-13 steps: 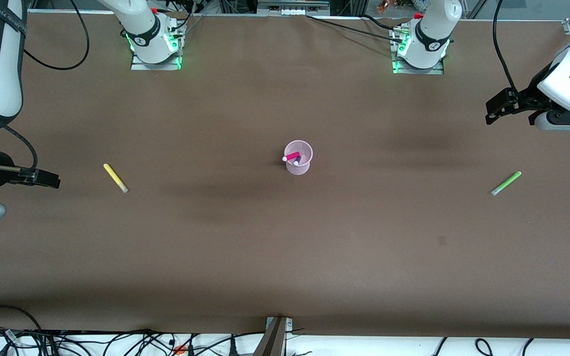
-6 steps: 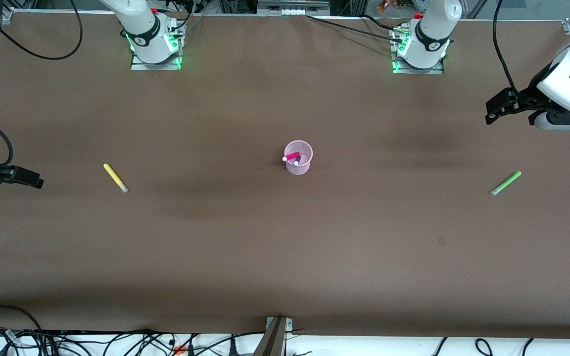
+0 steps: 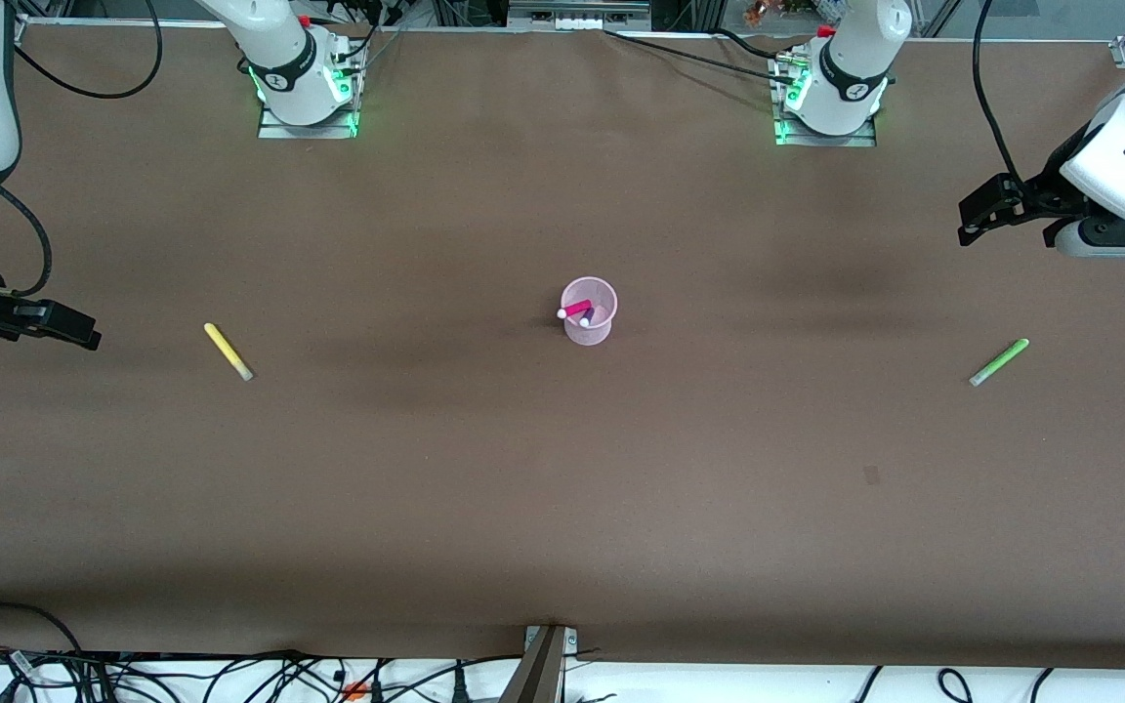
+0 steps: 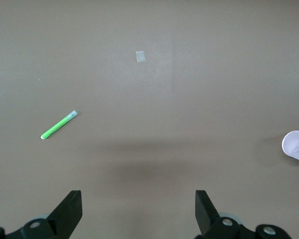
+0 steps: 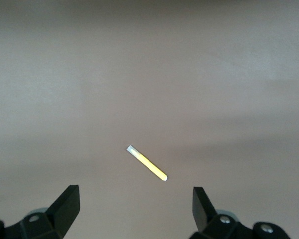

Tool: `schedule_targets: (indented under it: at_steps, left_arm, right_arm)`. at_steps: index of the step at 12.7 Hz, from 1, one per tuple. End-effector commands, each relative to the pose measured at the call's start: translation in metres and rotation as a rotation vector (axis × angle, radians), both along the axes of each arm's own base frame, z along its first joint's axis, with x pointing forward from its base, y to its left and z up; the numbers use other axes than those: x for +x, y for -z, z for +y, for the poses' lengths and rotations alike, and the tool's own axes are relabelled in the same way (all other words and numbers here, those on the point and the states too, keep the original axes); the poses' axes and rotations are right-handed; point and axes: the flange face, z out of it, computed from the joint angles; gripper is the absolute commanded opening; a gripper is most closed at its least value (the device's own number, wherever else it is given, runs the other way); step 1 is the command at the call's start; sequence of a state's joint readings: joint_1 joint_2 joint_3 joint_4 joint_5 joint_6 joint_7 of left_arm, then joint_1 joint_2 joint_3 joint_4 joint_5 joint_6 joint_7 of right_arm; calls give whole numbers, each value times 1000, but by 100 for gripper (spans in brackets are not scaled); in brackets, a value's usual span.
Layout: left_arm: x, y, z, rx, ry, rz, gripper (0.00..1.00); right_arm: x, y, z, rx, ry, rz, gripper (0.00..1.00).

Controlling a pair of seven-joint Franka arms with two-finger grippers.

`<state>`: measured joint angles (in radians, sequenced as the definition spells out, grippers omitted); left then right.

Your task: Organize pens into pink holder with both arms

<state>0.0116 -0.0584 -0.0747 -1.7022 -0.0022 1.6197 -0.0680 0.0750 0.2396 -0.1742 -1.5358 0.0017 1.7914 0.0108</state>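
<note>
A brown bench (image 3: 562, 469) fills the scene. A small pale scrap of tape (image 3: 871, 475) lies flat on it toward the left arm's end. Tangled black cables (image 3: 230, 674) run along its edge nearest the front camera.

Inside a robotics lab: two white arm bases (image 3: 304, 78) bolted to a brown-covered table (image 3: 562, 488) (green status lights glowing), aluminium framing (image 3: 577, 15) along one edge, loose cables (image 3: 230, 674) tangled along the other.
</note>
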Motion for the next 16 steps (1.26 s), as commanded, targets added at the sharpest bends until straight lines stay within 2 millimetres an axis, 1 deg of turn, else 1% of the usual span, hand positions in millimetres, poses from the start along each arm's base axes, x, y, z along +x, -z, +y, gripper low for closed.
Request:
schedule_targets:
  at_steps: [1, 4, 6, 16]
  left_arm:
    - [2, -6, -1, -3, -1, 5, 100]
    - [2, -7, -1, -3, -1, 2, 100]
    - [5, -2, -1, -3, 0, 11, 100]
    - [5, -2, -1, -3, 0, 10, 100]
  right_arm:
    - [-19, -2, 2, -6, 11, -43, 100]
    - [-13, 0, 7, -8, -2, -43, 100]
    - [-8, 4, 10, -11, -8, -40, 100]
    - [-8, 2, 9, -13, -9, -41, 100]
